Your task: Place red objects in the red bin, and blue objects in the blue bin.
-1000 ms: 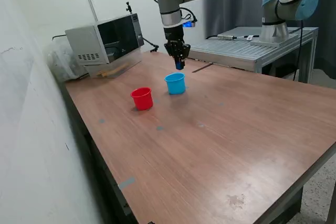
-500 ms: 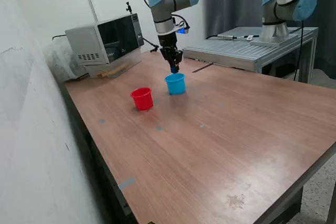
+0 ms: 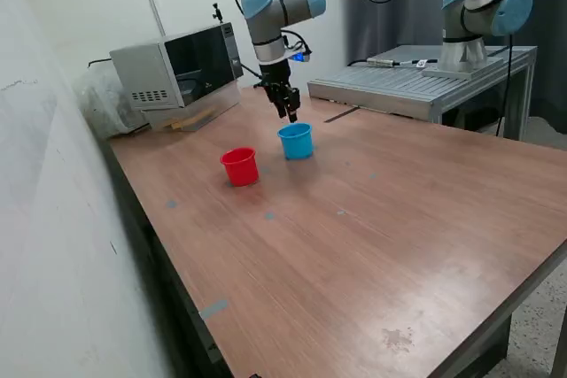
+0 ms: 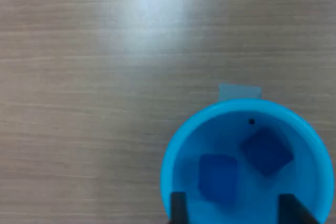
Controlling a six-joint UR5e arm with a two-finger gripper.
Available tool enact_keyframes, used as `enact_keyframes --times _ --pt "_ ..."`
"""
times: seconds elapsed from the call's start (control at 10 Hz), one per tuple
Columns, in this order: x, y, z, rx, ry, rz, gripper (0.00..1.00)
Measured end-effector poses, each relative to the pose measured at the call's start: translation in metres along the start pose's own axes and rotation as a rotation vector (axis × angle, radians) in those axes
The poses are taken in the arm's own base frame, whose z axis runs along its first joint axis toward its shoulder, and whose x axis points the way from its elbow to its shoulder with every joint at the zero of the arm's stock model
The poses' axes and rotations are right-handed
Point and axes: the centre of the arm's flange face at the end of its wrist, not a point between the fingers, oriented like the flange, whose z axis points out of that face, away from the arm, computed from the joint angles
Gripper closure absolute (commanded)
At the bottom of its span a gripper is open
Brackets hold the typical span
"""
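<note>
The tool (image 3: 291,115) hangs open and empty just above the blue cup (image 3: 296,141), both blue cubes (image 4: 218,177) already lying inside it.

You are in a robotics lab: one robot arm (image 3: 275,6), a wooden bench (image 3: 372,219), a microwave (image 3: 177,64) at the far left, cabling, and a metal table (image 3: 425,77) far right.
</note>
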Motion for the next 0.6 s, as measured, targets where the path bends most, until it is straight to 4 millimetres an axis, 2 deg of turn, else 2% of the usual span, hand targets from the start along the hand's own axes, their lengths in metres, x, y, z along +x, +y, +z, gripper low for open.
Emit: enact_keyframes --times 0.4,0.6 --pt "0.0013 -0.0005 -0.0001 0.011 0.0 0.004 0.0" --pt "0.0062 -0.0075 -0.0006 0.107 -0.003 0.044 0.0"
